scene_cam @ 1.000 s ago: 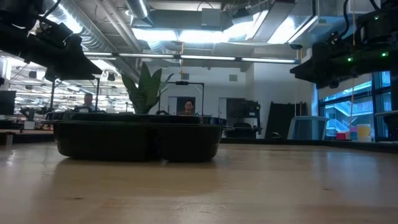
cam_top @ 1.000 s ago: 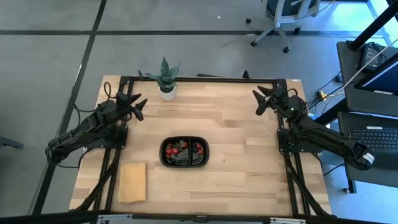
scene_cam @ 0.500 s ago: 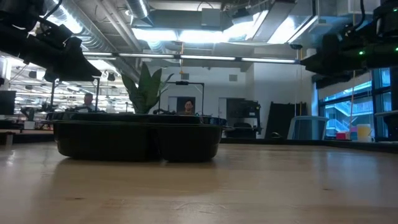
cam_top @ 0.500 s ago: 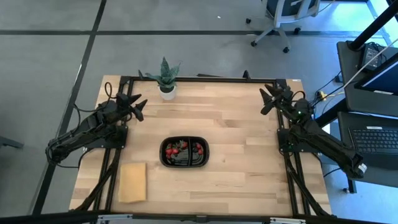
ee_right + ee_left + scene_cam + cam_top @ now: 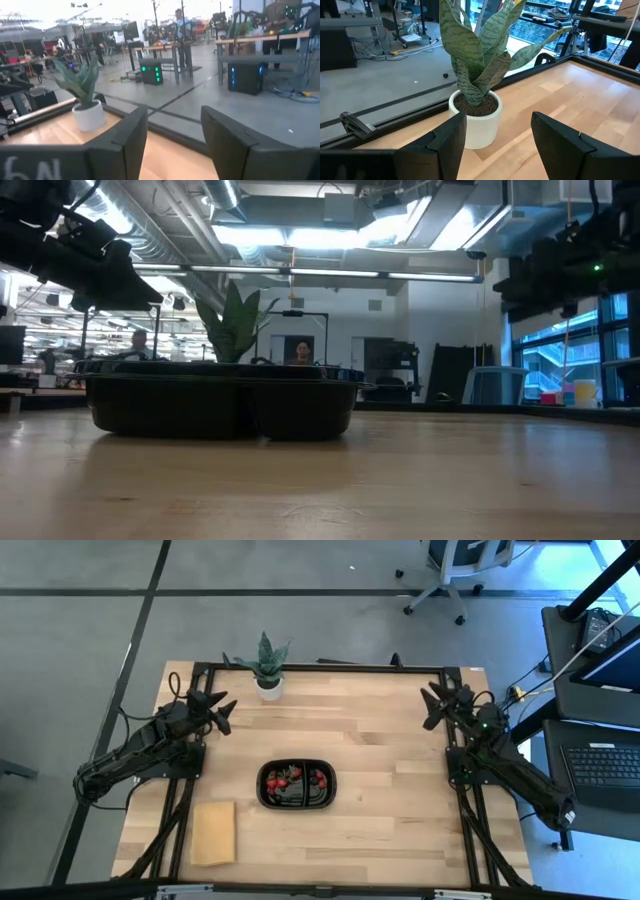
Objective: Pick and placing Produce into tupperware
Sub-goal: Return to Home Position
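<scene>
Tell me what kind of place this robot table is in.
Probably a robotics lab or open workshop: exposed ceiling ducts and strip lights, workbenches with lit electronics on a concrete floor, and an office chair and laptop beside the wooden table.

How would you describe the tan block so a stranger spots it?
Seen from above, find the lower-left corner of the wooden table. The tan block lies flat there, diagonally down-left of the black tray. It is the only pale, plain rectangle.
</scene>
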Controlling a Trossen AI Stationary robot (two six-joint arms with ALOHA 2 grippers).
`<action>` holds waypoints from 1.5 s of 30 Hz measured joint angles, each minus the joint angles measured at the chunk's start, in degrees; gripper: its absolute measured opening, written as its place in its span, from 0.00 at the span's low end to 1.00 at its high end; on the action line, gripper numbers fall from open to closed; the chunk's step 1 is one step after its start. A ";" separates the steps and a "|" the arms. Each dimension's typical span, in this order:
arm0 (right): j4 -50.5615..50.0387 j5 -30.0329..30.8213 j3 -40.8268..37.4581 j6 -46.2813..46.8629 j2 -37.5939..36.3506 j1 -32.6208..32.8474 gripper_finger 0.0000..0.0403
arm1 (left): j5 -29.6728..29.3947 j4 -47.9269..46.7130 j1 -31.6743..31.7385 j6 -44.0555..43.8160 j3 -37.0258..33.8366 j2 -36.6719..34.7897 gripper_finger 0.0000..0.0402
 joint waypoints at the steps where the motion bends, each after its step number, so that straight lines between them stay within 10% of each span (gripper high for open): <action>1: -1.15 0.00 0.00 0.00 -0.46 0.00 0.46 | 0.00 -0.07 0.00 0.00 0.00 0.00 0.54; 16: -0.62 -0.71 -3.78 2.66 -1.34 0.00 0.46 | 0.13 -0.37 -0.02 4.68 0.02 -0.01 0.54; 45: 1.14 -1.75 -3.78 2.82 -1.27 0.04 0.46 | 19.06 22.13 -0.07 9.09 -9.42 0.00 0.54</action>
